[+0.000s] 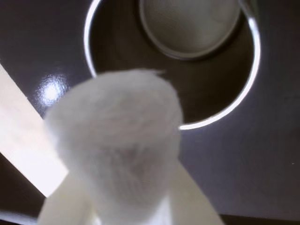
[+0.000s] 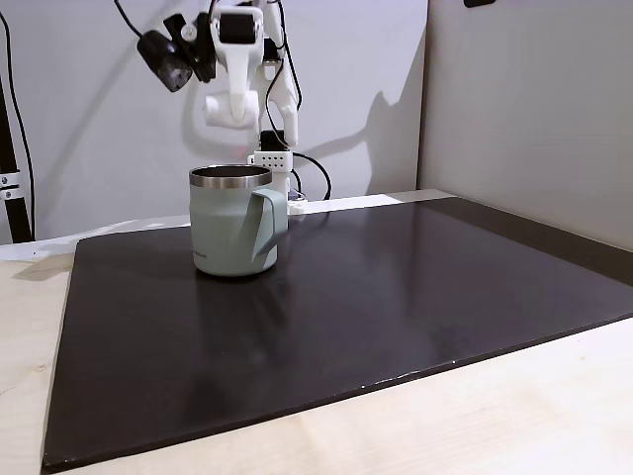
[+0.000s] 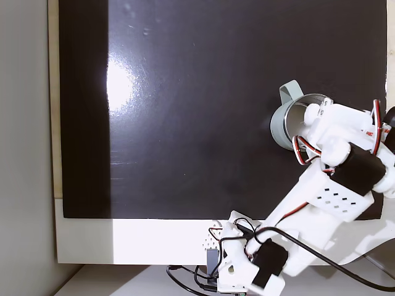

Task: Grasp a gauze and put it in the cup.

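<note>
White plastic arm, black servos, red wires — black cable

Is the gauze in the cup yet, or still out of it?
Out. In the wrist view the gauze sits between the gripper fingers, above the cup opening, whose visible steel bottom is bare.

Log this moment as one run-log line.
phase: carry | pincer: shut on gauze | position: above cup mouth | gauze: not yet released | cup: upright on mat

Gauze blurs close in the wrist view; glare flares on the black mat; arm's shadow darkens the wall.
</note>
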`<state>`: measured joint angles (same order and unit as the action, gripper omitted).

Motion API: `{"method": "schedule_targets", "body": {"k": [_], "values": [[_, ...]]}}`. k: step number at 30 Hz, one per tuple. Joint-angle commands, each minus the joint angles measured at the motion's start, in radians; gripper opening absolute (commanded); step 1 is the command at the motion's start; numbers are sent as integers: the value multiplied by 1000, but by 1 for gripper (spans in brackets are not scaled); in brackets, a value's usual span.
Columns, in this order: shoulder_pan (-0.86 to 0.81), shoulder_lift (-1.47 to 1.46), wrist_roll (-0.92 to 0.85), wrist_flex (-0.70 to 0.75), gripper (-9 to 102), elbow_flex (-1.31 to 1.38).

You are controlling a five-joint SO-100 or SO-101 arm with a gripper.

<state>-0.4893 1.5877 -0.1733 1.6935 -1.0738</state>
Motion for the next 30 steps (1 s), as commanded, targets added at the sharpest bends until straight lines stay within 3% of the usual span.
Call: {"method": "schedule_targets", "body": {"k": [1,18,30], "values": [[-15,97,-17,-52,0,-71],[-95,170,-64,-242,0,-371],[-48,152,-46,-258,0,-371]]}}
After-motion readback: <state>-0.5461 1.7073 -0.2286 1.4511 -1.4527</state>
